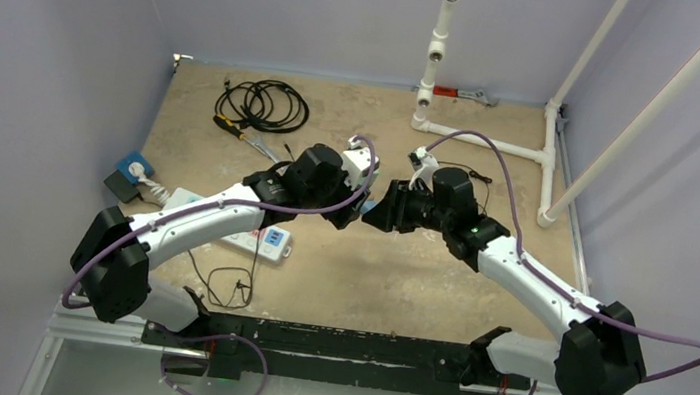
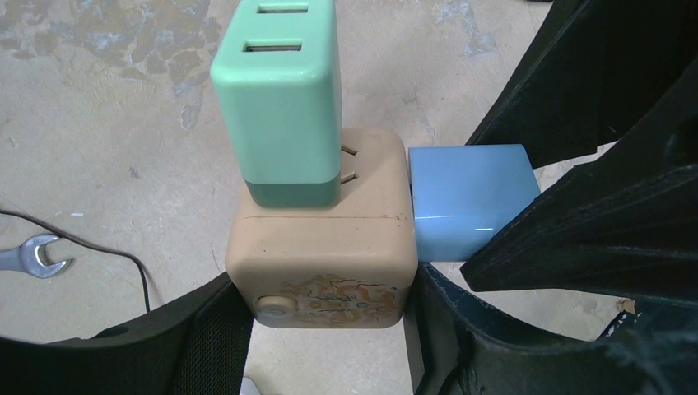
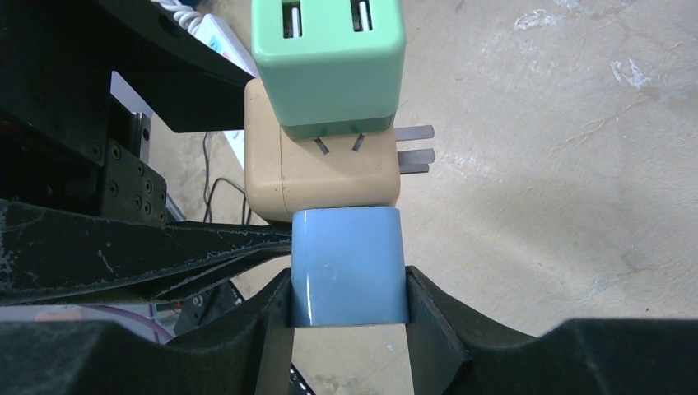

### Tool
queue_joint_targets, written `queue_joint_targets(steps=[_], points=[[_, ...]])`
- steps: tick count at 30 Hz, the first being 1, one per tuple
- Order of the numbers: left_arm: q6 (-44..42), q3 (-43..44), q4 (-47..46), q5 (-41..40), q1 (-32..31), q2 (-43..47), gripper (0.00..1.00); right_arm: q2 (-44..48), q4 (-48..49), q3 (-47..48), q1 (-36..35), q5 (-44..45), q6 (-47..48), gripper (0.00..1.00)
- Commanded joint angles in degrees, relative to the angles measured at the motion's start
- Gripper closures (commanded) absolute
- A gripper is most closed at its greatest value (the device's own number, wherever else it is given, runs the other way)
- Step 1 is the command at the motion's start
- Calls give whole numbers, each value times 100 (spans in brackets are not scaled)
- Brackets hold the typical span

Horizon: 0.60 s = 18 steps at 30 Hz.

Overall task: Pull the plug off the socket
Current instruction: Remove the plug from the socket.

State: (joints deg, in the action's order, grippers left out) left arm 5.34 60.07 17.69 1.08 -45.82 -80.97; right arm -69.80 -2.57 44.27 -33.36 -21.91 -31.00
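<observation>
Socket block (image 2: 321,247), a beige cube, is held above the middle of the counter (image 1: 397,274), where the two arms meet. Left claw (image 2: 321,325) is clamped on the block, with one finger pressing each of two opposite sides at the end that carries a round button.

Blue plug (image 3: 350,263) sits flush against one side face of the block. Right claw (image 3: 350,329) is clamped on the blue plug, one finger on each flat side, gripping the half farther from the block.

Green plug (image 2: 280,99), with two slots in its outer end, is seated in the adjacent face beside a pair of angled slots. Metal prongs (image 3: 416,152) project from the block on the side away from the left claw.

Cable coil (image 1: 262,104) lies near the far left corner of the counter. Power strip (image 1: 260,237) lies toward the left edge, partly under the left arm.
</observation>
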Motion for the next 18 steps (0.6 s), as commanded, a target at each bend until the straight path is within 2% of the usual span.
queue_joint_targets(steps=[1,7,11,18], points=[[35,-57,-202,-69,-82,-33,100,263,806,269,-30,-13,-307,100],[-259,-9,-124,306,-83,64,100,468,854,199,-30,-605,716,100],[-466,-4,-41,464,-76,160,100,616,499,271,-35,-1075,1440,100],[-500,-30,-67,400,-76,231,100,705,104,293,-31,-1293,1816,100]])
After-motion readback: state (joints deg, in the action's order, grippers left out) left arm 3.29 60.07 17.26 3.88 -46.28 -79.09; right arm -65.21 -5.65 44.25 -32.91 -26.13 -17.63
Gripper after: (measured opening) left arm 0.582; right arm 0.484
